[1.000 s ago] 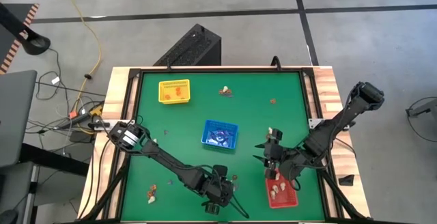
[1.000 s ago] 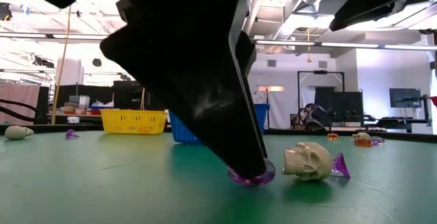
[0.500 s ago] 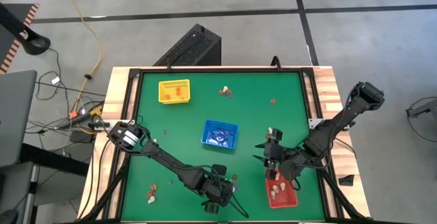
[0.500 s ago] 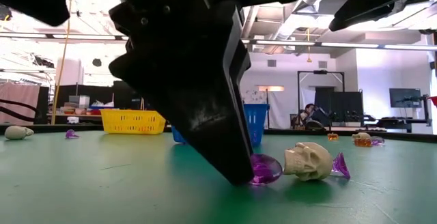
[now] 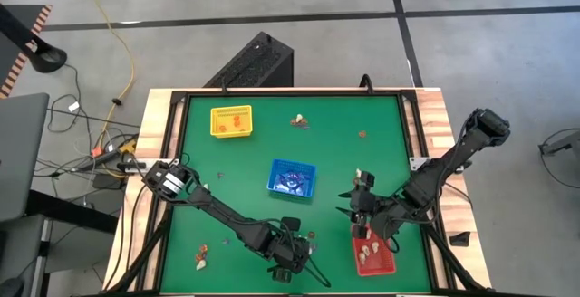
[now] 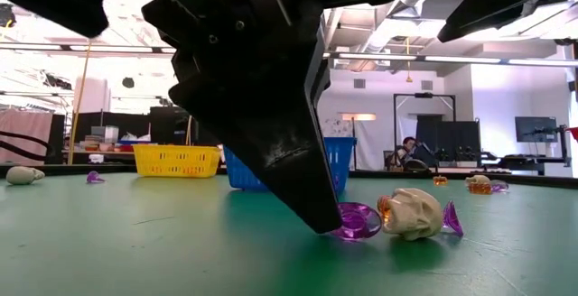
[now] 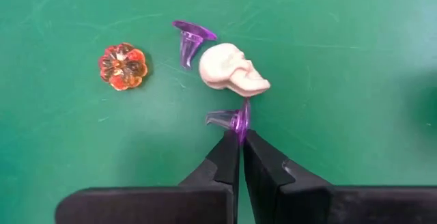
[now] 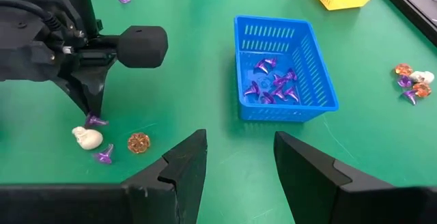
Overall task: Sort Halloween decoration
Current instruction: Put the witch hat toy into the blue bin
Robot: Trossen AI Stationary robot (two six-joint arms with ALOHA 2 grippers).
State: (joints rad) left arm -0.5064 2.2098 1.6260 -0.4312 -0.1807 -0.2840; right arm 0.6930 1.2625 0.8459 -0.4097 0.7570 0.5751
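My left gripper [image 7: 240, 149] stands near the table's front edge [image 5: 304, 241], shut on a small purple witch-hat trinket [image 7: 232, 119]. A cream skull [image 7: 232, 74] lies right beside that hat, with a second purple hat [image 7: 190, 38] and an orange pumpkin [image 7: 123, 65] just beyond. In the low view the held hat [image 6: 357, 219] is next to the skull [image 6: 411, 213]. My right gripper [image 8: 240, 166] hangs open by the far end of the red tray [image 5: 373, 253], holding nothing. My left gripper pinches the purple hat's round brim [image 7: 240, 123] between its two fingertips, coming down from above at a slant. The brim stands on edge, its cone pointing sideways. Its lower edge [image 6: 348, 234] looks to be on the green mat, close against the skull.
A blue tray [image 5: 291, 177] with several purple hats sits mid-table and a yellow tray [image 5: 231, 121] at the far left. Loose trinkets lie at the far edge [image 5: 299, 120], far right [image 5: 362, 135] and front left [image 5: 201, 257].
My left gripper has shut on the purple hat. The hat, which lay brim-down under the fingertip, has slid toward the skull and tipped up onto its edge. The skull has turned a little.
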